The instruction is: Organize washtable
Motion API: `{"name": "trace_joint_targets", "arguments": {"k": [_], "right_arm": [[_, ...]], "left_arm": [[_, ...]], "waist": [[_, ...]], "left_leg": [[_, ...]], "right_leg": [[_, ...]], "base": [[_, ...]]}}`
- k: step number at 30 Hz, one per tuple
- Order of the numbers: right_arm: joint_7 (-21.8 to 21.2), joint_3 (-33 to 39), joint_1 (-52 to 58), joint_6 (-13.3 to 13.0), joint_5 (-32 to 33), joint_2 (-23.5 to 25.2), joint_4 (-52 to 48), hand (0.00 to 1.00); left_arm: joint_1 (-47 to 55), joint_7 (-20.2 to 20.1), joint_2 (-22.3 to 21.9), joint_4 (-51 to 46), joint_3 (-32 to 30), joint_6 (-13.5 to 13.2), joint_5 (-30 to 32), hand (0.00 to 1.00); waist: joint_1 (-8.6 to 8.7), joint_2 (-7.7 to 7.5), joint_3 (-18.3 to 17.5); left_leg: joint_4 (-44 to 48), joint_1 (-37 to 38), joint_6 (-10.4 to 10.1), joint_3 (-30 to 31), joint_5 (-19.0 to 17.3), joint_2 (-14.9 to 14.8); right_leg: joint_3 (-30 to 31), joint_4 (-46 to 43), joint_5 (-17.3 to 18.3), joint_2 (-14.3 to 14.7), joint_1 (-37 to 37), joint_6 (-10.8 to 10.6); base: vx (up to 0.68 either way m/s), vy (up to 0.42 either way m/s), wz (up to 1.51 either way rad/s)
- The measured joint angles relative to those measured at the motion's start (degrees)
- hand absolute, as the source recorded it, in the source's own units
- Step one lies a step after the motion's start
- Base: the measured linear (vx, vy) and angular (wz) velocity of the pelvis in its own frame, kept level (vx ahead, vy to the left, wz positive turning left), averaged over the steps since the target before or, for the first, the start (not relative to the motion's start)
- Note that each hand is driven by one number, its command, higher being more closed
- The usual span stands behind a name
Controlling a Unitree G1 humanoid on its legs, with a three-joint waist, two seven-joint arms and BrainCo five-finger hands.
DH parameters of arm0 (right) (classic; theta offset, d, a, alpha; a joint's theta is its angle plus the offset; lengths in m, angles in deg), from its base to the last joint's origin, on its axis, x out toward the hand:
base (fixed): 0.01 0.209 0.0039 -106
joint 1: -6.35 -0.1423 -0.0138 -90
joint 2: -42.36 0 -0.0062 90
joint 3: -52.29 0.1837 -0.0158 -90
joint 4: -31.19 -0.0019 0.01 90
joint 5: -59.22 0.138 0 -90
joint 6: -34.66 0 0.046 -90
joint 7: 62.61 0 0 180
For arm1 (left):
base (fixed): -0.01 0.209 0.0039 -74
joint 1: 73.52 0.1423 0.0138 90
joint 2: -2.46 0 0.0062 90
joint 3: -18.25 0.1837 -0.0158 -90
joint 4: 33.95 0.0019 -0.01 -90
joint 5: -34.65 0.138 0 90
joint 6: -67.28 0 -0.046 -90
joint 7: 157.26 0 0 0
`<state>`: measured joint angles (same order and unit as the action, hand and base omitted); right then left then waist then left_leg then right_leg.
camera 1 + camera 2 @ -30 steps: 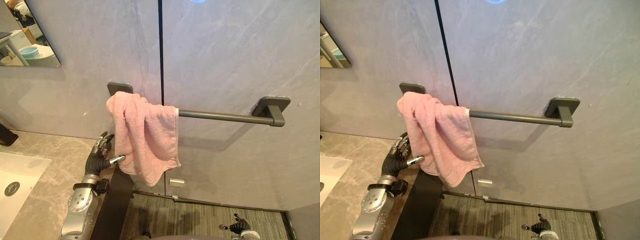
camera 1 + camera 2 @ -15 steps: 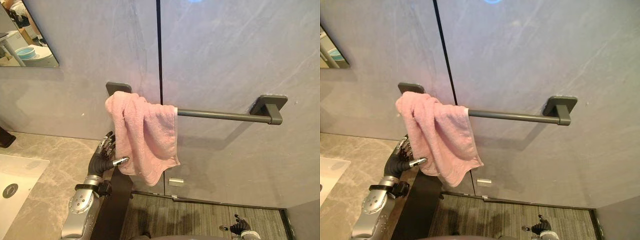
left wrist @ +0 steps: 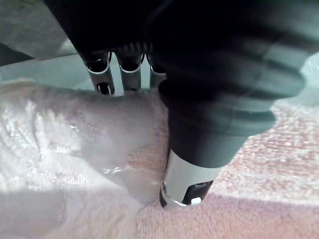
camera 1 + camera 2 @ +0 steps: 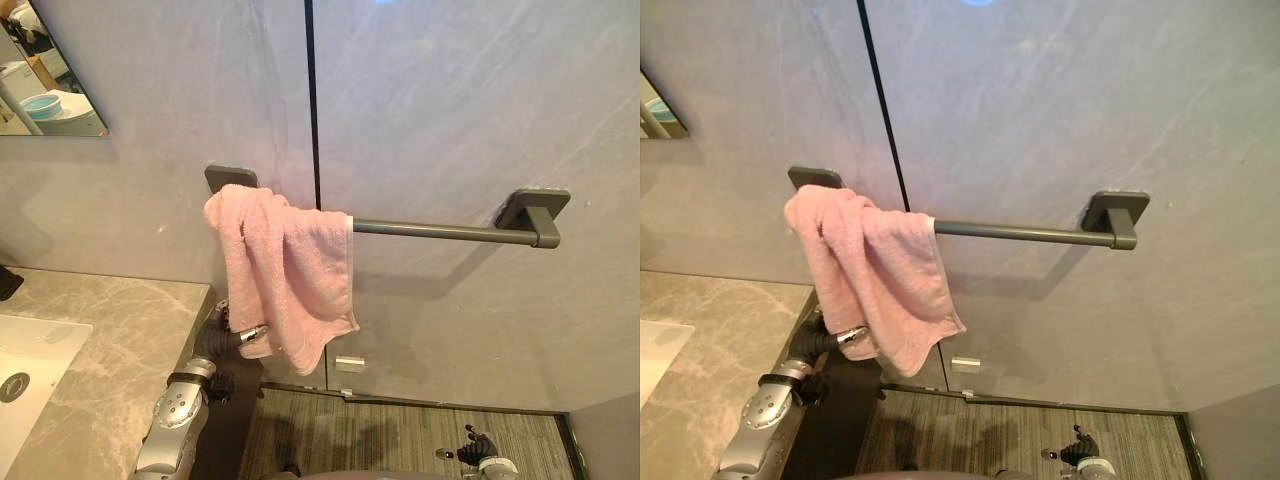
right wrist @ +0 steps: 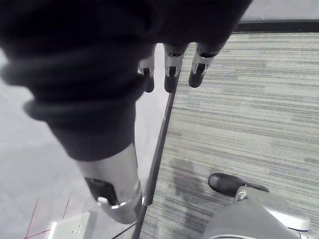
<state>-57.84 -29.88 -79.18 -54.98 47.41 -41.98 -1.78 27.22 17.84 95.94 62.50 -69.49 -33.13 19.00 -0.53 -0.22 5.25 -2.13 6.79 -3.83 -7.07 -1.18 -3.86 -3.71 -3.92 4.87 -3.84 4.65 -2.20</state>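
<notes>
A pink towel (image 4: 290, 270) hangs bunched over the left end of a dark grey wall bar (image 4: 440, 231), its lower corner drooping to the right. My left hand (image 4: 225, 338) reaches up from beside the counter to the towel's lower left edge. In the left wrist view the towel (image 3: 75, 149) is gathered between the thumb (image 3: 184, 184) and the fingers (image 3: 102, 74), whose tips are sunk behind the cloth. My right hand (image 4: 478, 446) hangs low over the floor with relaxed fingers (image 5: 169, 69), holding nothing.
A beige marble counter (image 4: 110, 340) with a white sink (image 4: 25, 360) lies at the lower left, under a mirror (image 4: 45, 75). The grey wall has a dark vertical seam. Below are a small white wall plate (image 4: 351, 364) and a striped floor (image 4: 400, 440).
The camera has shifted slightly. My left hand has moved right and lower, off the counter's edge and in against the towel's lower edge, and its thumb now presses the cloth.
</notes>
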Motion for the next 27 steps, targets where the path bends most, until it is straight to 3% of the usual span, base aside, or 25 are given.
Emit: {"name": "trace_joint_targets", "arguments": {"k": [8, 21, 23, 27], "right_arm": [[0.08, -2.46, -0.27, -0.05, -0.76, -0.73, -7.71, 0.00], [-1.66, -12.57, 4.42, -4.29, -1.18, -4.66, -42.08, 0.00], [-4.24, -16.09, 5.70, -6.17, 2.66, -8.04, -48.63, 0.00], [-6.64, -18.67, 5.54, -7.67, 8.77, -9.96, -51.97, 0.00]], "left_arm": [[-0.55, 0.09, -0.06, 1.02, 0.07, 0.08, 0.12, 1.00], [-0.68, 0.16, -0.04, 0.40, 1.95, -0.21, 0.23, 1.00], [-0.66, -0.06, 0.23, -0.07, 3.97, -0.73, -0.65, 1.00], [-0.68, -0.49, 1.48, -0.22, 6.24, -1.31, -2.01, 1.00]], "waist": [[1.07, -0.09, -0.05], [1.92, -0.37, -0.20], [1.94, -0.44, -0.20], [2.39, -0.45, -0.21]], "left_leg": [[-0.28, 0.00, 0.01, -0.68, 0.01, 0.05], [-0.91, 0.05, 0.21, -1.25, -0.11, 0.12], [-0.87, 0.05, 0.27, -1.74, -0.17, 0.07], [-0.81, 0.26, 0.34, -2.38, -0.24, -0.08]], "right_leg": [[0.81, 0.16, -0.30, 0.01, -0.54, -0.19], [2.44, 1.09, -0.97, 0.07, -0.71, -0.38], [3.08, 1.02, -1.05, 0.14, -0.95, -0.51], [3.82, 0.83, -1.09, 0.33, -1.10, -0.55]], "base": [[-0.01, -0.005, -0.06], [0.00, -0.003, -0.06], [-0.03, -0.006, -0.10], [-0.03, -0.010, -0.10]]}}
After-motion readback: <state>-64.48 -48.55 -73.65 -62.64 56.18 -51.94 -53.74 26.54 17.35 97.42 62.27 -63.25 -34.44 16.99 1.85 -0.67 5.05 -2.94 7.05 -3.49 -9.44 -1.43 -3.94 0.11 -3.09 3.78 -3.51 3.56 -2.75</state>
